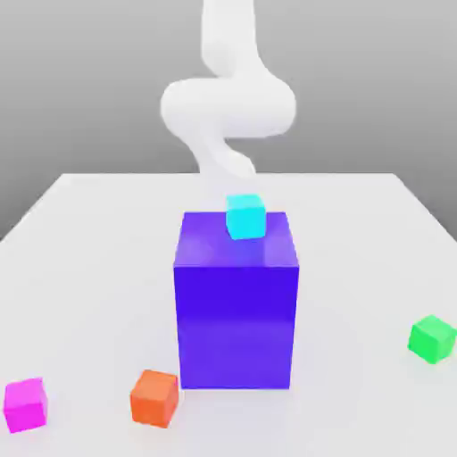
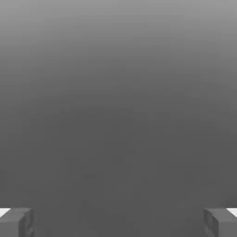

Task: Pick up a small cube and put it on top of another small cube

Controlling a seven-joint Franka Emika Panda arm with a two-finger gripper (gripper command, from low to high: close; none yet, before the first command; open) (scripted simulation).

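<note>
Stacking not begun: the pink cube (image 1: 26, 405) rests on the worktop (image 1: 116, 232) at the exterior view's left, apart from the orange cube (image 1: 154, 398), whose top is bare. My tool (image 2: 118, 223) stands wide open, holding nothing. Grasp, lift, placement and release all remain. A tall blue block (image 1: 236, 326) bearing a cyan cube (image 1: 245, 217) stands just beside the orange one; I judge it an obstacle to route around. Green cube (image 1: 433, 339) well apart, exterior view's right.
</note>
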